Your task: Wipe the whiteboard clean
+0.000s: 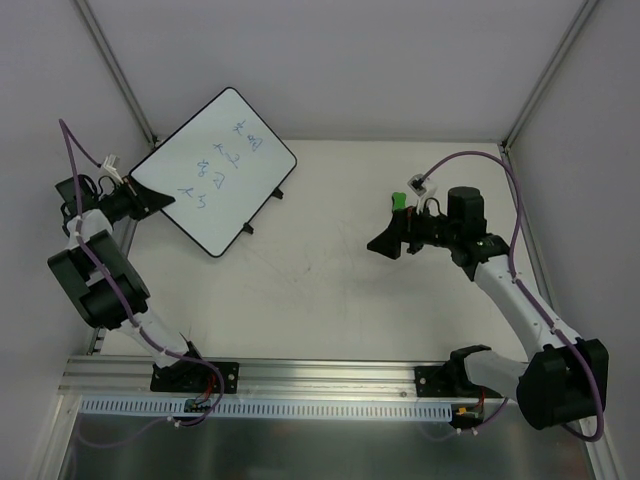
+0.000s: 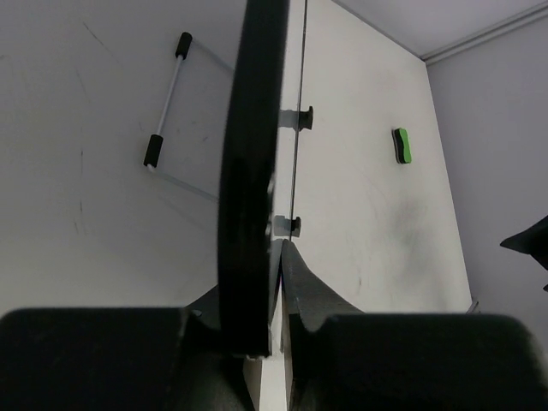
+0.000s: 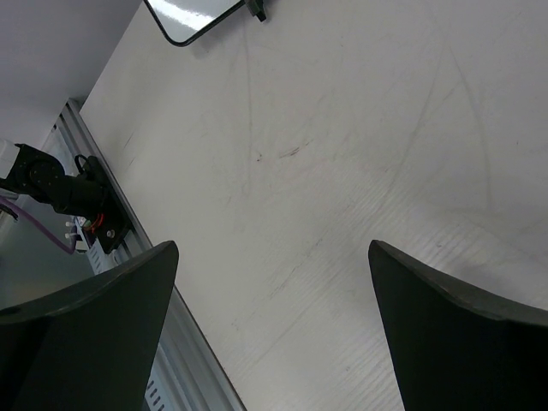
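Note:
The whiteboard [image 1: 215,165], white with a thin black rim and several lines of blue handwriting, sits at the back left. My left gripper [image 1: 150,196] is shut on its left rim. In the left wrist view the rim [image 2: 253,154] runs edge-on between the closed jaws of the left gripper [image 2: 267,257]. My right gripper [image 1: 388,242] is open and empty, above the table at centre right. Only bare table shows between the right gripper's [image 3: 272,248] fingers. A small green eraser [image 1: 398,201] lies just behind it and also shows in the left wrist view [image 2: 402,144].
The board's two black feet [image 1: 280,193] point toward the table's middle. A white bar with black ends [image 2: 167,101] lies under the board, seen from the left wrist. A board corner [image 3: 193,17] shows at the top of the right wrist view. The metal rail [image 1: 300,375] runs along the near edge.

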Controlling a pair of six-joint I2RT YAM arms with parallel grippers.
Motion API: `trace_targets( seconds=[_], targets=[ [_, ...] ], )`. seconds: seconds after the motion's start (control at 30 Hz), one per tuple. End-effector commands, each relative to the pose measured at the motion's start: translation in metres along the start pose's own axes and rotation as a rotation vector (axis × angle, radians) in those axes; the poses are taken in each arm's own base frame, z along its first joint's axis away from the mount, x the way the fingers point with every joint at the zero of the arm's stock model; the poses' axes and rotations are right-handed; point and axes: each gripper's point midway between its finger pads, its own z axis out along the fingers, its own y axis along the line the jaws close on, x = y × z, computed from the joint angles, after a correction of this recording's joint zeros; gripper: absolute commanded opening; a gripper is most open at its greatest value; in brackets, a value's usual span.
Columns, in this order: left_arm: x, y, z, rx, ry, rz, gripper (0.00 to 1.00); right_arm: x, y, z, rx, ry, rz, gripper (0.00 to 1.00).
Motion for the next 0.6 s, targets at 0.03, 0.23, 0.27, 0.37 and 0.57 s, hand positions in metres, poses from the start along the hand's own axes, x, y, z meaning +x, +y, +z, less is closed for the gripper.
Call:
trace_targets(
  seconds=[0.03, 0.23, 0.27, 0.37, 0.57],
  targets=[
    [0.001, 0.004, -0.004, -0.067, -0.045, 0.137, 0.00, -0.011, 0.008, 0.002, -0.043, -0.022, -0.052, 0.99],
    [0.009, -0.003, -0.005, -0.058, -0.089, 0.132, 0.00, -0.017, 0.013, 0.005, -0.069, -0.017, -0.060, 0.99],
    [0.010, -0.005, -0.006, -0.055, -0.097, 0.120, 0.00, -0.017, 0.013, 0.005, -0.071, -0.016, -0.058, 0.99],
    [0.011, -0.013, -0.008, -0.037, -0.125, 0.148, 0.00, -0.015, 0.015, 0.007, -0.081, -0.009, -0.060, 0.99],
    [0.011, -0.031, -0.013, -0.004, -0.180, 0.156, 0.00, -0.013, 0.019, 0.007, -0.093, -0.005, -0.068, 0.99]
  ],
)
